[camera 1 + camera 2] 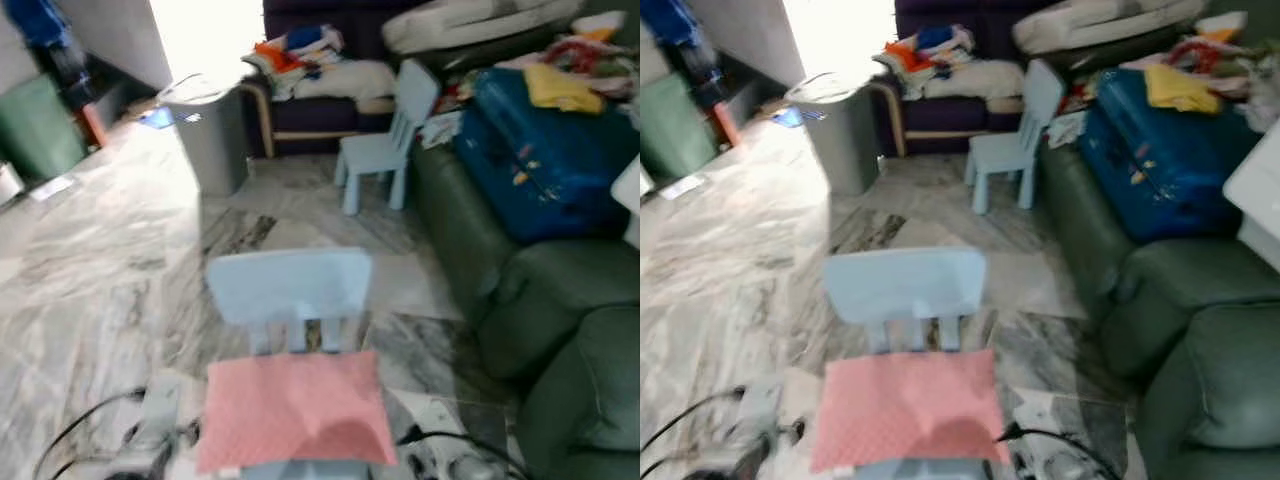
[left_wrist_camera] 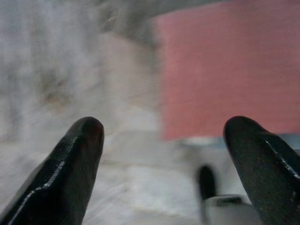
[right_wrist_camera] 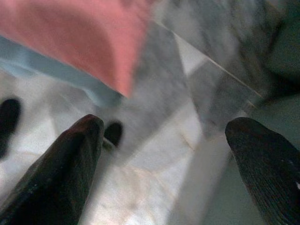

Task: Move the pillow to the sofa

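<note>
- The pink pillow [image 1: 295, 408] lies flat on the seat of a small light-blue chair [image 1: 289, 290] just before the robot, so it has not been lifted; the whole carry is left, by my reading.
- The green sofa [image 1: 560, 330] stands to the robot's right, near the chair but apart from it, its far end loaded with a blue suitcase [image 1: 540, 150] and heaped clothes.
- The left gripper [image 2: 164, 154] hangs above the marble floor [image 1: 90, 270] beside the pillow's edge, jaws spread wide and holding nothing.
- The right gripper [image 3: 164, 154] hovers past the pillow's corner, jaws likewise released and empty.
- Everything is motion-blurred; the chair's legs and front edge are cut off, and the arms below are only smears.
</note>
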Controlling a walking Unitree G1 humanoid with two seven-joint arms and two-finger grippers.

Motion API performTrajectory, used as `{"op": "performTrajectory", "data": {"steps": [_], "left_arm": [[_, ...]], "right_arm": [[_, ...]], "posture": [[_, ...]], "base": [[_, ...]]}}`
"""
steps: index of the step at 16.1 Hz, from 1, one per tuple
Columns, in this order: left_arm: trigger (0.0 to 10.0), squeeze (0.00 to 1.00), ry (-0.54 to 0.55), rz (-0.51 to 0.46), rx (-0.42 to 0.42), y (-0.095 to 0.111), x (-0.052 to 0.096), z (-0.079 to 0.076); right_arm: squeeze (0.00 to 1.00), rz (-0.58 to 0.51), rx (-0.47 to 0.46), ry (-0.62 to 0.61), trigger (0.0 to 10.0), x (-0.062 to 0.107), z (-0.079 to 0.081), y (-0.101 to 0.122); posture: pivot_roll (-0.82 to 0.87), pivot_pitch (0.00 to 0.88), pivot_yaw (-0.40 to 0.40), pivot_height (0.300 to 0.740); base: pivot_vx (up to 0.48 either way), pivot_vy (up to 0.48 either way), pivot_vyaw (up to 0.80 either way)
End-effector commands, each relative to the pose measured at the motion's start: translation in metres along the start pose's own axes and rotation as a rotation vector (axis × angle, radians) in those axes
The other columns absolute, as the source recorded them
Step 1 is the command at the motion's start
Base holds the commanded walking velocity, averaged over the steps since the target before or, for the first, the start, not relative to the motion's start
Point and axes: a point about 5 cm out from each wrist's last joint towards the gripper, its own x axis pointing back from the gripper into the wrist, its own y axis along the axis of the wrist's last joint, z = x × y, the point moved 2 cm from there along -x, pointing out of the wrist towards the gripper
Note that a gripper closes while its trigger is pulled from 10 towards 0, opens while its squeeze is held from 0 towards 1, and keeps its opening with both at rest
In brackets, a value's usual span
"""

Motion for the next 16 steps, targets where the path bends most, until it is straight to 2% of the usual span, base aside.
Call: {"op": "performTrajectory", "data": {"steps": [1, 16], "left_arm": [[10.0, 0.00, 0.030, 0.048, -0.002, -0.0148, 0.0020, 0.0123], [10.0, 0.00, 0.064, 0.066, -0.005, -0.0177, 0.0023, 0.0153]], "right_arm": [[0.00, -0.011, -0.009, 0.008, 10.0, -0.0007, 0.0036, 0.0036], [0.00, -0.014, -0.034, 0.009, 10.0, -0.0006, 0.0046, 0.0028]], "posture": [[-0.04, 0.000, 0.025, 0.740], [-0.03, 0.000, 0.023, 0.740]], "base": [[0.000, 0.000, 0.00], [0.000, 0.000, 0.00]]}}
